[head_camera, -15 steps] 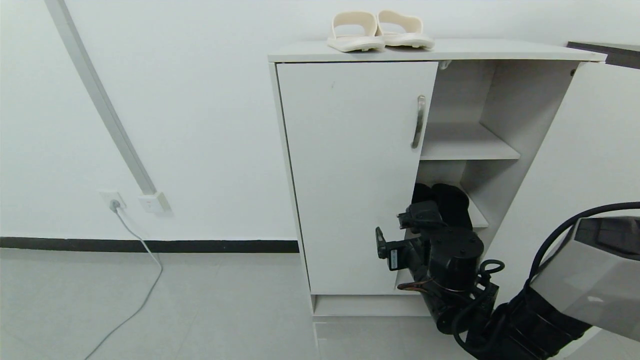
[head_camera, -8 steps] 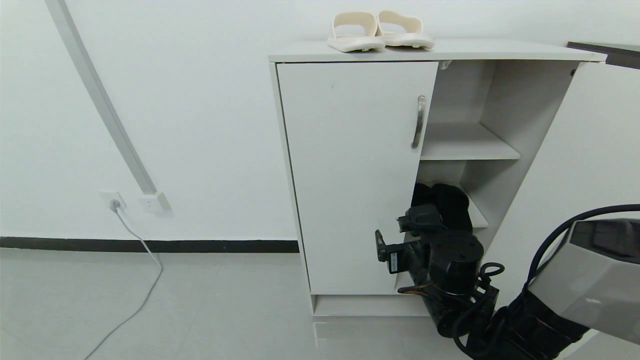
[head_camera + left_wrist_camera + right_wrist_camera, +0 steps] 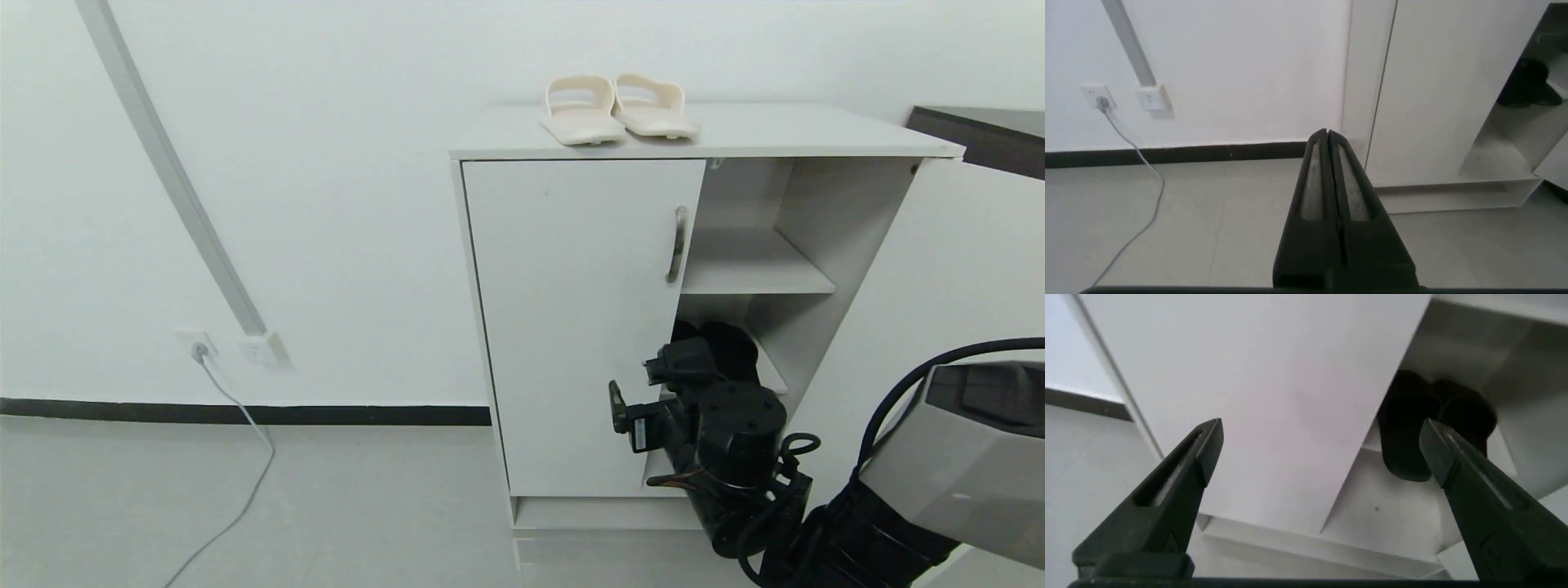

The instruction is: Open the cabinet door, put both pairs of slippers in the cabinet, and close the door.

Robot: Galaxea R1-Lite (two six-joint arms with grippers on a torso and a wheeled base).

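Observation:
A pair of beige slippers (image 3: 618, 108) lies on top of the white cabinet (image 3: 735, 131). The cabinet's right door (image 3: 939, 310) stands wide open, and its left door (image 3: 571, 327) is closed. A pair of black slippers (image 3: 729, 341) rests on the lower shelf, also seen as black slippers (image 3: 1429, 425) past the left door's edge. My right gripper (image 3: 645, 382) hangs open and empty just in front of that shelf, its right gripper (image 3: 1321, 433) fingers spread wide. My left gripper (image 3: 1327, 137) is shut on nothing, low over the floor left of the cabinet.
The upper shelf (image 3: 751, 269) is bare. A cable (image 3: 245, 457) runs from a wall socket (image 3: 196, 347) down across the grey floor at the left. A dark surface edge (image 3: 980, 139) shows behind the open door.
The whole head picture has shifted down and the cabinet looks a little smaller, so the camera has moved. The right gripper stays open before the lower shelf.

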